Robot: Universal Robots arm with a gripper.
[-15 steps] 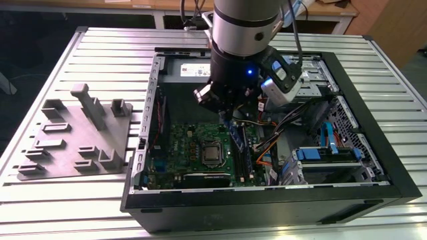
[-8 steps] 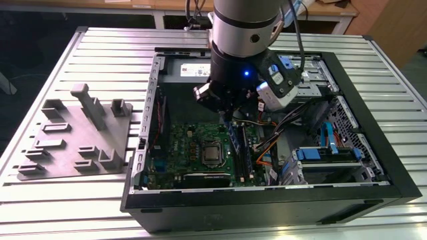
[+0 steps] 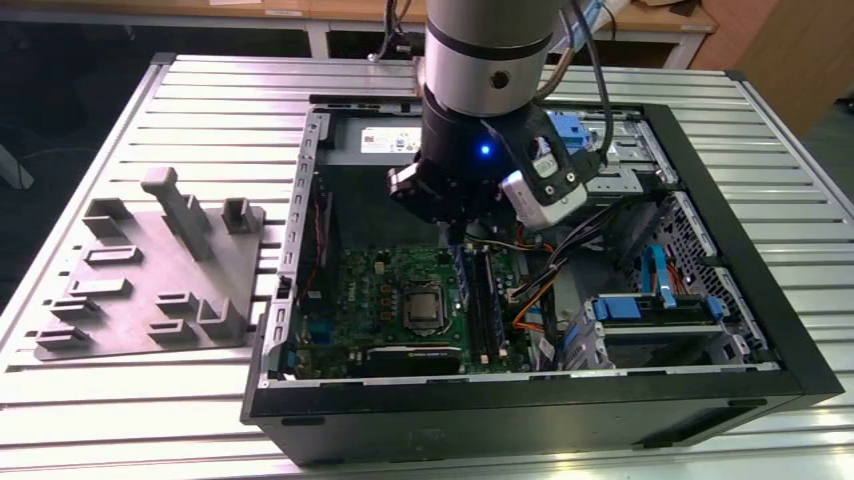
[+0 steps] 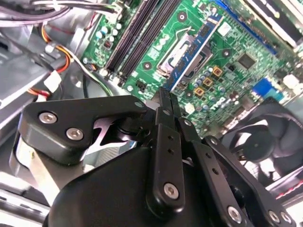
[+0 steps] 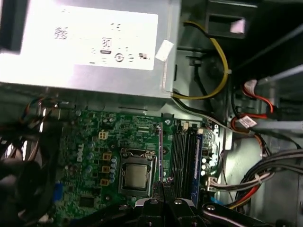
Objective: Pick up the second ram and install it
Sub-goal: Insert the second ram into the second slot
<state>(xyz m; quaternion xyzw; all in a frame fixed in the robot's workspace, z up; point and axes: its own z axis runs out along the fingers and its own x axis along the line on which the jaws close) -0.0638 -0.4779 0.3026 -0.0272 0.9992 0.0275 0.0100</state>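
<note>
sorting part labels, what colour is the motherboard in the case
The motherboard is green; it shows best in the first wrist view.

Colours as you have them on the bench:

- Circuit board [image 3: 387,290]: green, speckled with small black and orange parts (the square chip [image 5: 135,177] at its middle is silver).
- Long slots [image 5: 182,151]: black.
- Memory stick [image 5: 161,151]: you see it edge-on, dark.
- Gripper [image 4: 166,96]: matt black, silver screw heads.
- Arm [image 3: 487,30]: silver-grey, one black band.
- Computer case [image 3: 534,405]: black outside, bare grey metal inside.
- Cables [image 5: 221,56]: yellow, red, orange, black.
- Drive brackets [image 3: 654,305]: blue.
- Table [image 3: 200,100]: pale silver, ribbed in stripes.
- Holder plate [image 3: 134,300]: plain grey.
</note>
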